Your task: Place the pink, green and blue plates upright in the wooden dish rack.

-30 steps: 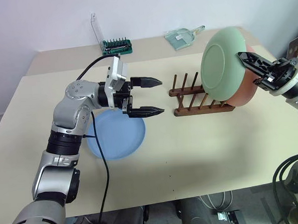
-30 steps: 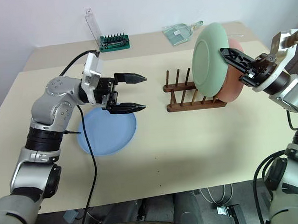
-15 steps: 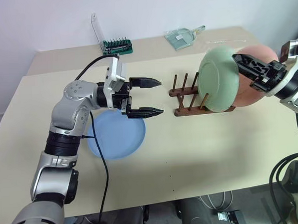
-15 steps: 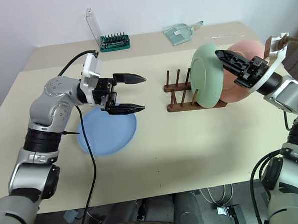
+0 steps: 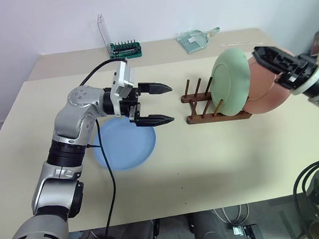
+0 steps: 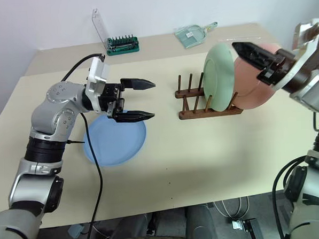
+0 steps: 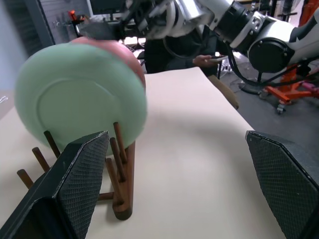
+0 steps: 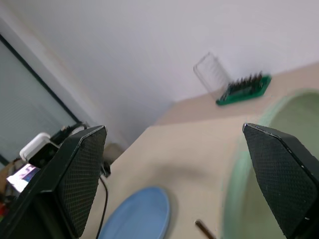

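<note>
The green plate (image 5: 230,81) stands upright between the pegs of the wooden dish rack (image 5: 204,102). The pink plate (image 5: 269,95) leans right behind it at the rack's right end. My right gripper (image 5: 263,63) hovers open just above the pink plate's top rim and holds nothing. In the right wrist view the green plate's rim (image 8: 259,164) lies beside the spread fingers. The blue plate (image 5: 123,145) lies flat on the table. My left gripper (image 5: 169,103) hangs open and empty above its right edge, pointing at the rack.
A green tool holder (image 5: 125,48) with a raised clear lid and a clear scoop (image 5: 197,40) lie at the back of the table (image 5: 204,165). There is free table in front of the rack.
My right gripper has opened and let go of the green plate, which dropped down between the rack's pegs. The gripper has turned slightly. The left arm has kept still.
</note>
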{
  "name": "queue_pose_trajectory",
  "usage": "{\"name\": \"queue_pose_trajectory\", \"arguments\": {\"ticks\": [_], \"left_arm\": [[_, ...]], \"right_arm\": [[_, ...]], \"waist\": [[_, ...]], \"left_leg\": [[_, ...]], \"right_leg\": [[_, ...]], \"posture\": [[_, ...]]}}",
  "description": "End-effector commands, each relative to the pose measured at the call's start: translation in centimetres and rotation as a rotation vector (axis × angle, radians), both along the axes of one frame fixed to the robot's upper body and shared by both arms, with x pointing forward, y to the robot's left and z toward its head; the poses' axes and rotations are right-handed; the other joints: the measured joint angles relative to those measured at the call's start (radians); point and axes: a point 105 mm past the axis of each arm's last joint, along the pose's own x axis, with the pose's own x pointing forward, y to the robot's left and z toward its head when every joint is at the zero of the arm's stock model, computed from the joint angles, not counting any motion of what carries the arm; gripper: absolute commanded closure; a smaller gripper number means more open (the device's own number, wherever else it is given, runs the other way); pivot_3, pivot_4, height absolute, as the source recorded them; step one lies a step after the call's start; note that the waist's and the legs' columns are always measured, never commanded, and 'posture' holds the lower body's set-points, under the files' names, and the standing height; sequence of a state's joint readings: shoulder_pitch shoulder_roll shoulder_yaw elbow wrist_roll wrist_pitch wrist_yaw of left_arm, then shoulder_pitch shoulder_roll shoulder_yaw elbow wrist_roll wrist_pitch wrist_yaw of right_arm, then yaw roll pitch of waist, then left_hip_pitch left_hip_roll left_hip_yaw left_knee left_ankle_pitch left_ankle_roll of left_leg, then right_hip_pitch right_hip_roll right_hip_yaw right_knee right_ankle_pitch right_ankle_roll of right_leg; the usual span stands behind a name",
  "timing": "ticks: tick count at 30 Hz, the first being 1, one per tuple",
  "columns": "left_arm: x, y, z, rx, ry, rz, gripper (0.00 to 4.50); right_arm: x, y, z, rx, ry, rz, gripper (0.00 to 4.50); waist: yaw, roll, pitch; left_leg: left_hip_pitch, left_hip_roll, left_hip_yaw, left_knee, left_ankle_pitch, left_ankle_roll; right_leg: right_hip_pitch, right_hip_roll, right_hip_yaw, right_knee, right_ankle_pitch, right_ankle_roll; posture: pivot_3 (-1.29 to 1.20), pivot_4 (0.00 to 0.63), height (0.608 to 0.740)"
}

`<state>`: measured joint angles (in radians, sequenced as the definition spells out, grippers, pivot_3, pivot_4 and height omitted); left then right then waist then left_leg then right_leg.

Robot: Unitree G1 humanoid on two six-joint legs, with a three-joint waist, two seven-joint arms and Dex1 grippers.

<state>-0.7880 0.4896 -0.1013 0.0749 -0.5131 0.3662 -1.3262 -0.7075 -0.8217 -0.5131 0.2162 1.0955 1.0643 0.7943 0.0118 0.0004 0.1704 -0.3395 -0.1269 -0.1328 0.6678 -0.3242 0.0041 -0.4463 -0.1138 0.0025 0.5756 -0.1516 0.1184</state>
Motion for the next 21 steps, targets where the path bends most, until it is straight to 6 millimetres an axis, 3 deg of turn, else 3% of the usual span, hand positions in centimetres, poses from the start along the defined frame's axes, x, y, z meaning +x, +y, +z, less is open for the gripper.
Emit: {"name": "queue_pose_trajectory", "arguments": {"ticks": [1,5,9,13,16,21], "left_arm": [[-0.2,0.3,1.1,-0.015,-0.038,-0.002,0.00],[-0.1,0.4,1.1,-0.016,-0.034,0.008,0.00],[0.7,1.8,0.0,0.063,0.074,0.066,0.00],[2.6,3.3,-0.5,0.128,0.156,0.205,0.00],[4.1,4.5,-0.9,0.172,0.203,0.337,0.00],[7.4,11.3,-2.4,0.351,0.271,0.693,0.00]], "right_arm": [[-1.0,-0.2,1.7,-0.028,-0.077,0.007,0.04],[-0.6,-0.6,1.3,-0.049,-0.080,-0.032,0.04],[-3.4,1.2,3.0,-0.076,-0.195,0.102,0.04],[-6.1,4.1,-0.4,-0.392,-0.285,0.195,0.04],[-6.8,5.1,-1.8,-0.456,-0.290,0.236,0.04],[-7.7,7.0,-3.5,-0.487,-0.282,0.307,0.04]], "waist": [[0.000,0.000,0.000],[0.000,0.000,0.000],[-0.003,0.000,0.000],[0.002,-0.001,0.000],[0.001,-0.001,0.001],[-0.010,-0.002,0.001]], "left_leg": [[0.000,0.000,0.000,0.000,0.000,0.000],[0.000,0.000,0.000,0.000,0.000,0.000],[0.000,0.000,0.000,0.000,0.000,0.000],[0.000,0.001,-0.002,-0.001,-0.001,0.002],[0.000,-0.001,-0.001,0.002,-0.001,0.002],[0.001,0.001,0.000,0.001,-0.001,0.002]], "right_leg": [[0.000,0.000,0.000,0.000,0.000,0.000],[0.000,0.000,0.000,0.000,0.000,0.000],[0.000,0.000,0.000,0.000,0.000,0.000],[0.000,0.001,-0.001,0.000,0.000,0.000],[0.001,-0.001,-0.002,0.000,0.000,0.001],[0.000,0.001,-0.001,0.002,-0.001,0.001]], "posture": [[0.00,0.150,0.740],[0.00,0.150,0.740],[0.00,0.150,0.740],[0.00,0.150,0.740],[0.00,0.150,0.740],[0.00,0.150,0.740]]}}
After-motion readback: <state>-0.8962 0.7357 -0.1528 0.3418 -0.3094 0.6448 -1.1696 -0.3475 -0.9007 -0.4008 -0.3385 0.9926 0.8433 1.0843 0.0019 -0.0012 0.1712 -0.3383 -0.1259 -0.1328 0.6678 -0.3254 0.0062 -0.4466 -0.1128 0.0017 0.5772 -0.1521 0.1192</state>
